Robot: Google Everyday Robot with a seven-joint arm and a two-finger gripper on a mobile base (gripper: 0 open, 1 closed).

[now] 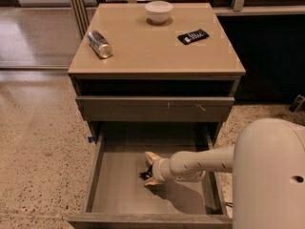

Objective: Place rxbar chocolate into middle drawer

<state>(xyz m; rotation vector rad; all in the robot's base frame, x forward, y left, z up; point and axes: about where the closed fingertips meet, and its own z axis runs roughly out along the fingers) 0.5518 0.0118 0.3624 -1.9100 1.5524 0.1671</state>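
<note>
The middle drawer (102, 175) is pulled out wide below the cabinet, and its flat grey-brown floor shows. My gripper (147, 170) is inside it, low over the floor near the middle, reaching in from the right on the white arm. Its two pale fingers (151, 156) stand apart. A small black piece of the rxbar chocolate (144, 175) shows between them, close to the lower finger; the rest of it is hidden by the gripper.
A narrower drawer front (155, 109) is closed above the open drawer. On the cabinet top (143, 51) lie a silver can (99, 44), a white bowl (158, 11) and a dark blue-black bar with white lettering (193, 36). My white body (269, 175) fills the lower right.
</note>
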